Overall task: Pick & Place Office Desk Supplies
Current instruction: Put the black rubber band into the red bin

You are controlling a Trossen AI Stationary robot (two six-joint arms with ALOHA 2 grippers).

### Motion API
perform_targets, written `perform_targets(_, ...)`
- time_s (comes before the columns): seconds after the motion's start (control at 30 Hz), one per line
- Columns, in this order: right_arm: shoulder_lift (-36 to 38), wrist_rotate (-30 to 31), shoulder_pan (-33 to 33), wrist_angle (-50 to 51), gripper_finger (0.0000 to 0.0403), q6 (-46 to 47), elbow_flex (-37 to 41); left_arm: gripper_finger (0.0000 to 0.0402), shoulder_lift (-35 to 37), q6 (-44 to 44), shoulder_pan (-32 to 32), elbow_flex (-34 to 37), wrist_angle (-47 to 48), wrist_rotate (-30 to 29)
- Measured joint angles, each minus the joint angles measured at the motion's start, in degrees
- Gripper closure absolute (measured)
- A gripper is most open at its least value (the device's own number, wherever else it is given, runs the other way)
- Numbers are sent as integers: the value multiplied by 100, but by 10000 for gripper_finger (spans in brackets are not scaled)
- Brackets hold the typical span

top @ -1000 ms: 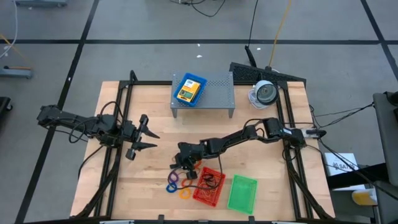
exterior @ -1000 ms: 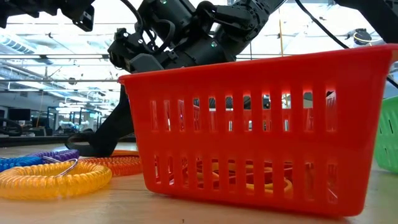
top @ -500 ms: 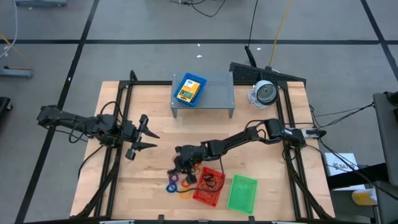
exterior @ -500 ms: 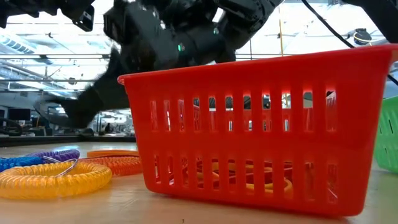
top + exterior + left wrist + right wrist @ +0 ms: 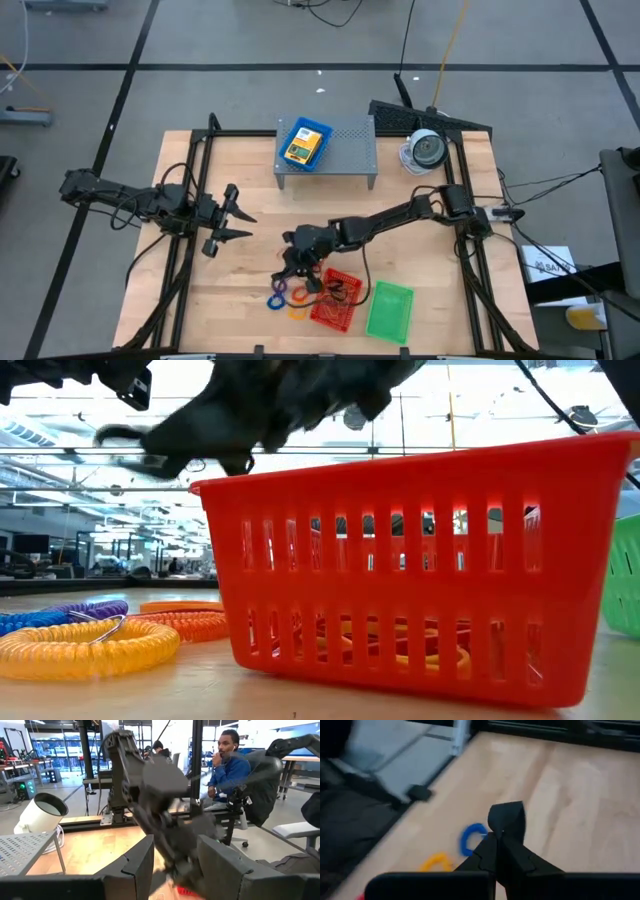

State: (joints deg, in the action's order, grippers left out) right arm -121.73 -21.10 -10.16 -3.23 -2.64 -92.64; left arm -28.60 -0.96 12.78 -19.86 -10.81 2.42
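My right gripper (image 5: 293,268) hangs above the coloured rings (image 5: 285,297) just left of the red mesh tray (image 5: 335,298). It is shut on a small dark piece (image 5: 506,817). In the low view it is a dark blur (image 5: 150,440) higher than the red tray's rim (image 5: 400,460). Yellow (image 5: 85,645), orange (image 5: 190,625) and purple-blue (image 5: 60,615) rings lie flat on the table. A green tray (image 5: 390,310) stands to the right of the red one. My left gripper (image 5: 240,215) waits open at the table's left. My right gripper pinches the small dark piece between its two fingers (image 5: 487,852), which slant downward. The piece sticks out beyond the finger ends (image 5: 506,827) and is lifted clear of the table.
A grey perforated shelf (image 5: 345,150) at the far middle carries a blue-and-yellow box (image 5: 305,143). A round white-and-grey device (image 5: 425,150) sits at the far right. Another small dark piece (image 5: 421,793) lies on the wood at the table's near edge. A person (image 5: 227,765) sits beyond the table.
My right gripper has risen from the table beside the rings to above the red tray's rim, carrying the dark piece up with it. The rings and trays have stayed where they were.
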Motion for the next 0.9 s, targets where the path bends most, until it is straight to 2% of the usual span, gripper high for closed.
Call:
perform_targets(0.13, 477, -736, 44, 925, 402, -154, -2, 245, 0, 8, 2, 0, -11, 0)
perform_targets(0.33, 1153, -750, -84, 2566, 402, -508, 0, 245, 0, 68, 0, 0, -41, 0)
perform_targets(0.4, 1348, -730, -151, 2767, 402, -511, 161, 245, -2, 97, 0, 0, -104, 0)
perform_targets(0.57, 1775, -282, -348, 2312, 402, -203, 1163, 245, -2, 104, 2, 0, -173, 0)
perform_targets(0.73, 2076, -285, -384, 967, 401, 383, 2312, 245, 0, 104, 0, 0, -183, 0)
perform_targets(0.9, 2378, -285, -378, 129, 399, 755, 3042, 245, -2, 102, 0, 0, -190, 0)
